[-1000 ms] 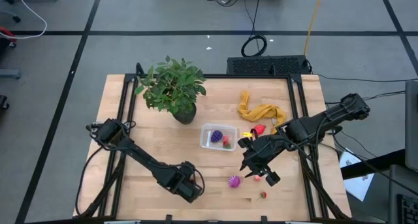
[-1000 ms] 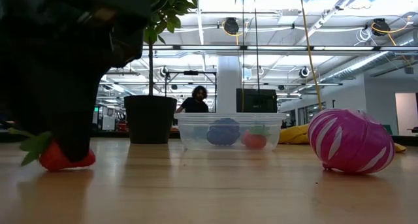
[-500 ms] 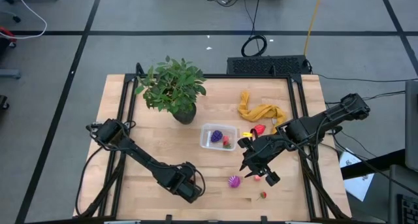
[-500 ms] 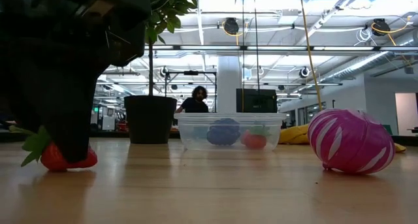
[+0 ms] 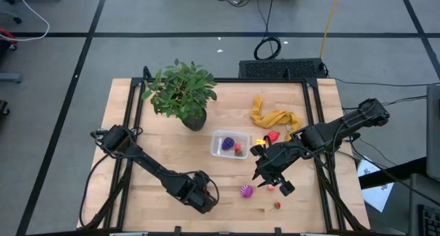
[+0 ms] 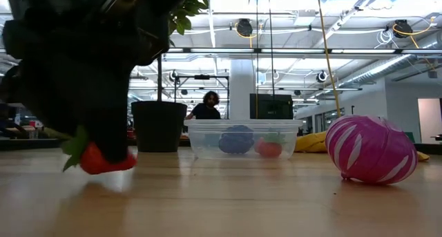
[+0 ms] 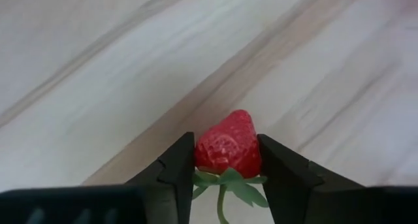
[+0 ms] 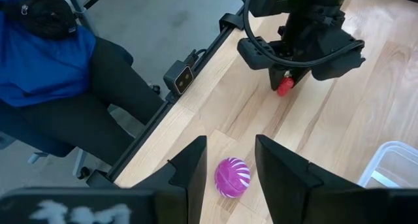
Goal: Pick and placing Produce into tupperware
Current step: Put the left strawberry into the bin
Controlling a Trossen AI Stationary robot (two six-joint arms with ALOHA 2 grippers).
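**Operator:** My left gripper (image 7: 225, 160) is clamped on a strawberry (image 7: 228, 145), fingers on its two flanks with the leafy cap and stem pointing back toward the wrist. In the low view it looks lifted just clear of the table (image 5: 158, 160), near the front edge, well apart from the tub (image 5: 230, 144).

**Spotter:** How will it handle?

**Operator:** I'd judge it light and hard, a moulded toy with a glossy, tapering body. That taper is my worry: it could squirt forward out of the pads. I'm holding across the widest part near the cap, which seems the right place.

**Spotter:** And the right side?

**Operator:** The right gripper (image 8: 226, 157) hangs over the striped magenta ball (image 8: 232, 177), jaws apart, holding nothing. The ball sits on the table near the front, right of the tub. Round and probably slick, so I'd take it across the middle. The tub already holds a purple piece (image 5: 227, 142) and a red one (image 5: 238, 148).
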